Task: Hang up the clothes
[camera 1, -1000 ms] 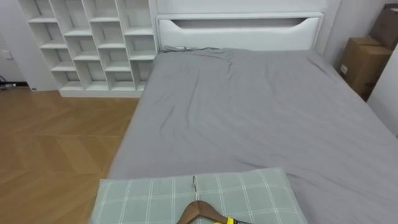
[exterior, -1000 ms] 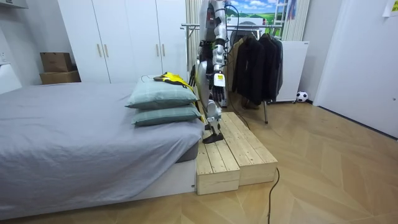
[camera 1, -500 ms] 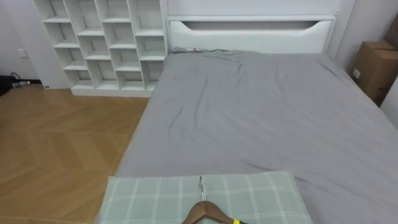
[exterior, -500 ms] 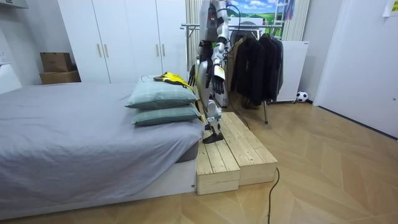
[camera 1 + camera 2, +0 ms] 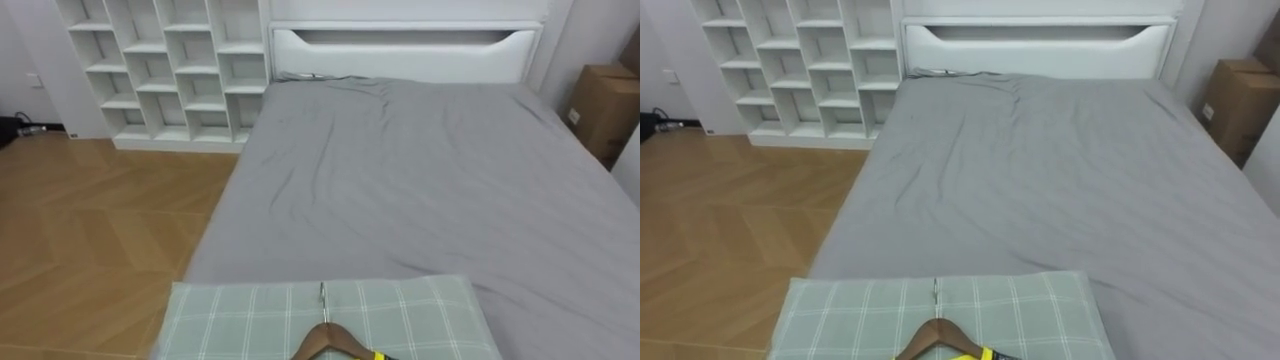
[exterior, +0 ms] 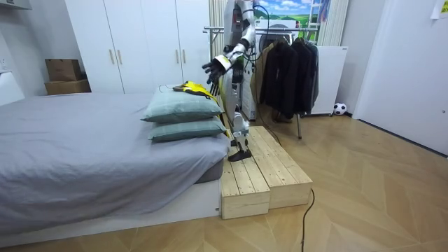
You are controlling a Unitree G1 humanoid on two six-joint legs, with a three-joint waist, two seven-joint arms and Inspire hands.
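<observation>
Yellow garment [image 6: 192,88] lies on the upper of two stacked green checked pillows at the end of the bed nearest your robot. A wooden hanger [image 5: 325,340] lies with it, its metal hook pointing down the bed away from you. In the eye views you catch just a strip of the yellow cloth at the hanger's shoulder, at the bottom edge. The top pillow [image 5: 250,315] rests squarely on the lower pillow [image 6: 185,129].

Your robot stands on the wooden platform [image 6: 266,171] beside that end of the bed, facing the pillows. Behind it is a clothes rack [image 6: 287,70] of dark garments. Your left hand [image 6: 213,66] is held out above the garment, clear of it, fingers spread apart and holding nothing.

Past the pillows, the bed [image 5: 420,180] stretches away under a grey sheet with a few creases. At its far end stands a white bed board [image 5: 400,50]. A white cubby shelf [image 5: 165,70] stands to the far left of it, and a cardboard box [image 5: 600,105] to the far right.
</observation>
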